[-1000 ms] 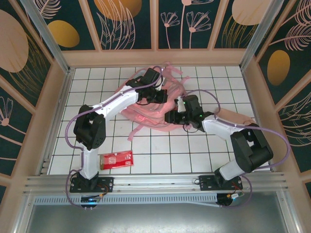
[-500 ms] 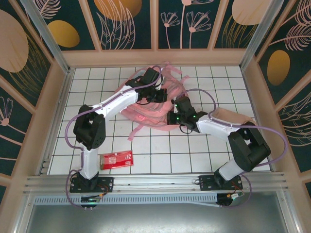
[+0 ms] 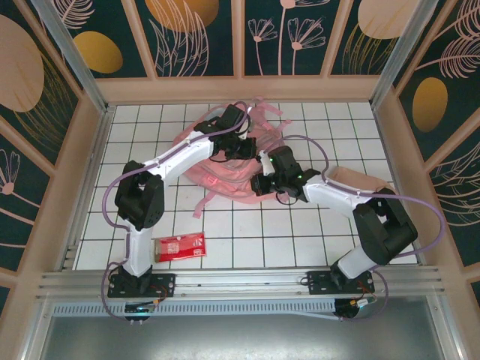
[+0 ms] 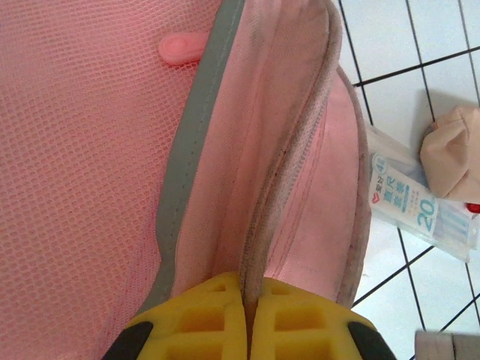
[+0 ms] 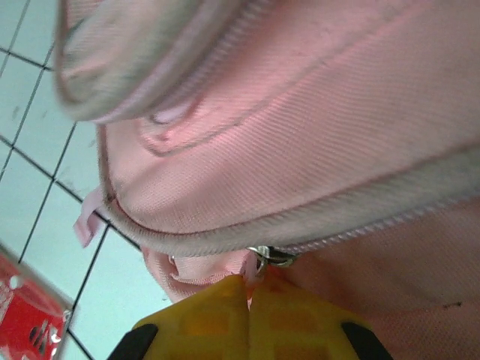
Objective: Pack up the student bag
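Observation:
The student bag [image 3: 221, 171] lies in the middle of the tiled table, pink, with loose straps. My left gripper [image 3: 241, 147] is at its far upper part. In the left wrist view it [image 4: 249, 291] is shut on the bag's zip edge [image 4: 279, 165], between pink mesh [image 4: 82, 172] with a grey strip and the smooth pink panel. My right gripper [image 3: 262, 178] is at the bag's right side. Seen from the right wrist, it [image 5: 250, 289] is shut on the pink zip pull under a metal slider [image 5: 270, 256].
A red box [image 3: 180, 246] lies near the front left, by the left arm's base. A beige pouch [image 3: 361, 181] sits at the right under the right arm. A clear pack with a blue label [image 4: 409, 201] lies beside the bag. Wooden walls ring the table.
The right gripper moved left to the bag and shut on the zip pull. The bag's near edge has shifted slightly. The left gripper kept its hold.

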Robot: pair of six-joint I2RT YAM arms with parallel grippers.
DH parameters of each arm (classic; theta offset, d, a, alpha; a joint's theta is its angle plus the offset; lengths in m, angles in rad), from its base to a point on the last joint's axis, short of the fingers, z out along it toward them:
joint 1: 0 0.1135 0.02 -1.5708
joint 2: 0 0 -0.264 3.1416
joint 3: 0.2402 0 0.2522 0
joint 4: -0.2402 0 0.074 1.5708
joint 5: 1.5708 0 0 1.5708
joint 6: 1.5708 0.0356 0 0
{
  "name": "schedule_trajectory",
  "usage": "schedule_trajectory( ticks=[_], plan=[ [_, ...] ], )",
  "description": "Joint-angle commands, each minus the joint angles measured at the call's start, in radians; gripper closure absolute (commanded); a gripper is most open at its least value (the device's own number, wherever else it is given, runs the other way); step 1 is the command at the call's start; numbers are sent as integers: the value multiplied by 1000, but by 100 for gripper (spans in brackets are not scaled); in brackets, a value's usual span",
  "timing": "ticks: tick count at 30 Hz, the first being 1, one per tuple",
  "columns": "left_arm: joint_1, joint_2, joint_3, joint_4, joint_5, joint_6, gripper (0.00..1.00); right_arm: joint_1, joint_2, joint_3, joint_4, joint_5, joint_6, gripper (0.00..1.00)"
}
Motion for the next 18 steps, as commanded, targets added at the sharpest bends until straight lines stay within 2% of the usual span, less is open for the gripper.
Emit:
schedule_trajectory(
  ticks=[1,8,15,18],
  plan=[
    [-3,17,75,121,20,-39,100,62,14,48,-20,-262,-156,100],
    [-3,53,113,101,9,-23,100,105,28,47,-65,-403,-268,100],
    [-1,84,116,114,-24,-13,100,156,38,34,-44,-404,-305,100],
    [-1,102,129,117,5,-21,100,189,48,31,6,-346,-279,100]
  ],
)
